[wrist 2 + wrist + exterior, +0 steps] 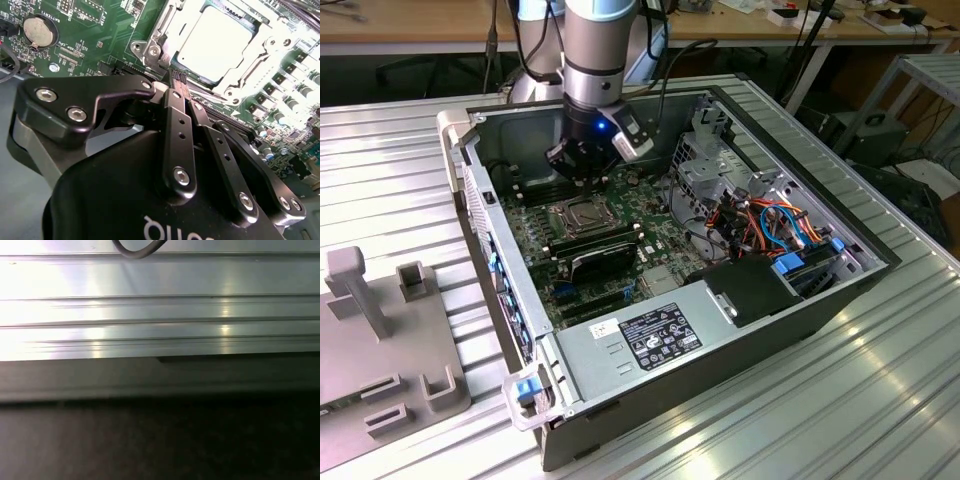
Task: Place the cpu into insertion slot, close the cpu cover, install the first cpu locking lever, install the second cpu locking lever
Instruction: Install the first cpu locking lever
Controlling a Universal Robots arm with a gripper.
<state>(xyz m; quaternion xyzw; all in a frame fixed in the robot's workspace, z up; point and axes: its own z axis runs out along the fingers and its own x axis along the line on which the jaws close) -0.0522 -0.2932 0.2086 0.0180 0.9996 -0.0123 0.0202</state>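
Note:
The cpu (pixel 216 36) lies flat in the insertion slot (pixel 575 213), its silver top glaring under the light. The cpu cover (pixel 167 27) is down around it, and the chip shows through the cover's window. My gripper (pixel 178 79) is shut, its two black fingers (pixel 179 120) pressed together with nothing visible between them. The tips hang just off the socket's corner, close to the silver rim. In the exterior view the gripper (pixel 582 165) sits low inside the open computer case, just behind the socket. I cannot make out how the locking levers stand.
Black memory sticks (pixel 605 243) run beside the socket. A power supply (pixel 650 335), a drive cage (pixel 715 160) and coloured cables (pixel 770 225) crowd the exterior view's right. A grey fixture (pixel 380 330) sits on the ribbed table (pixel 160 310). A coin battery (pixel 40 31) sits on the board.

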